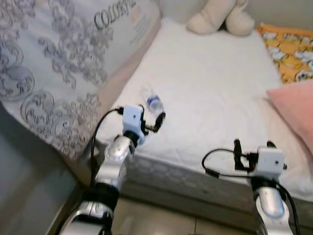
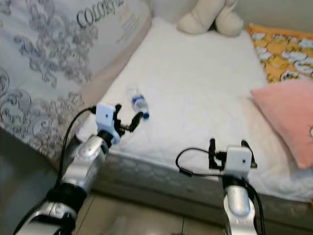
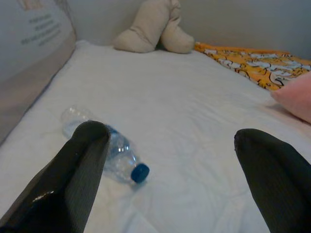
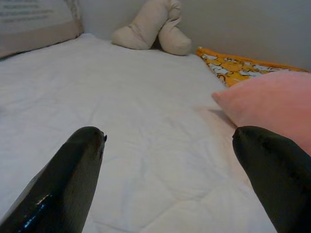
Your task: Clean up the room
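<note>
A clear plastic bottle (image 1: 151, 102) with a blue cap lies on its side near the left front corner of the white mattress (image 1: 210, 78). My left gripper (image 1: 152, 120) hovers just short of it, open, fingers spread to either side; in the left wrist view the bottle (image 3: 116, 156) lies close ahead, beside one finger (image 3: 80, 170). My right gripper (image 1: 253, 145) is open over the bed's near edge, with nothing between its fingers (image 4: 68, 179).
A pink pillow (image 1: 293, 110) lies at the bed's right side, an orange patterned cloth (image 1: 288, 49) behind it. A beige plush toy (image 1: 220, 17) sits at the far end. A large grey-patterned wrapped mattress (image 1: 54, 68) leans along the left.
</note>
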Tool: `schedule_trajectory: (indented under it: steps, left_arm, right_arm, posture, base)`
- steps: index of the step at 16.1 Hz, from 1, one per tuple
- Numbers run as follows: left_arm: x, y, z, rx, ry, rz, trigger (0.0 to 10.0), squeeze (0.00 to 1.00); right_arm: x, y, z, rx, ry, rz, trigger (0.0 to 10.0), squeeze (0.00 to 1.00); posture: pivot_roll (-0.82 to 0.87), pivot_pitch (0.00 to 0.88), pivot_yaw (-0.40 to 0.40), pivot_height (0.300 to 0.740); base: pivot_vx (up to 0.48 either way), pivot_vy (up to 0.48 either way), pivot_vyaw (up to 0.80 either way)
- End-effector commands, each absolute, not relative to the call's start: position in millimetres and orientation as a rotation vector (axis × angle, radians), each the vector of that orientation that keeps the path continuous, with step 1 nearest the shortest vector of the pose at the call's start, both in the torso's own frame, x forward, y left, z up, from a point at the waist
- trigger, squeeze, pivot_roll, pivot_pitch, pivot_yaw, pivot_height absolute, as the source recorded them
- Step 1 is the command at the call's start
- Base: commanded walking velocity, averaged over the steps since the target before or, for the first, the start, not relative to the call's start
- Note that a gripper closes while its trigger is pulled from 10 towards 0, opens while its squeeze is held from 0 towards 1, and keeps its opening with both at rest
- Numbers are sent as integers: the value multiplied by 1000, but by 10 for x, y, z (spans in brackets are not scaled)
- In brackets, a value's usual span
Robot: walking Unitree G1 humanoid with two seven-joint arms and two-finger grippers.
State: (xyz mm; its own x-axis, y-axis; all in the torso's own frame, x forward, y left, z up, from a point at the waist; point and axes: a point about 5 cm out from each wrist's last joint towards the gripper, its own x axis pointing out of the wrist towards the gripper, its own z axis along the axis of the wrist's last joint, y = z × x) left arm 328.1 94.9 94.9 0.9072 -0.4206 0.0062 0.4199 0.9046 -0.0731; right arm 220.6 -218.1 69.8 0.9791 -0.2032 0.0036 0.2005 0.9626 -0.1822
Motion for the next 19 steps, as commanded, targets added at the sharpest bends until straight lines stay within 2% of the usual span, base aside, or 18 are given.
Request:
schedule_trajectory:
  steps: [1, 11, 16, 19]
  left_arm:
    - [3319, 949, 1009, -79, -7, -426, 10000, 0]
    - [3334, 873, 1062, -104, -27, -452, 10000, 0]
    - [3549, 905, 1089, -24, 79, -353, 10000, 0]
    - [3803, 762, 1267, -32, 188, -297, 10000, 0]
  right_arm:
    - [2215, -2167, 691, -188, 21, -196, 10000, 0]
    - [2186, -2162, 670, -189, 31, -196, 10000, 0]
    - [2121, -2125, 657, -185, 40, -186, 10000, 0]
    - [1951, -2036, 628, -174, 64, -174, 10000, 0]
  posture:
    - [-42, 12, 18, 740]
    - [-53, 24, 27, 740]
    - [-67, 52, 24, 740]
    - [-108, 104, 30, 740]
  base:
    - [480, 0, 0]
    - [480, 0, 0]
    - [0, 0, 0]
    - [0, 0, 0]
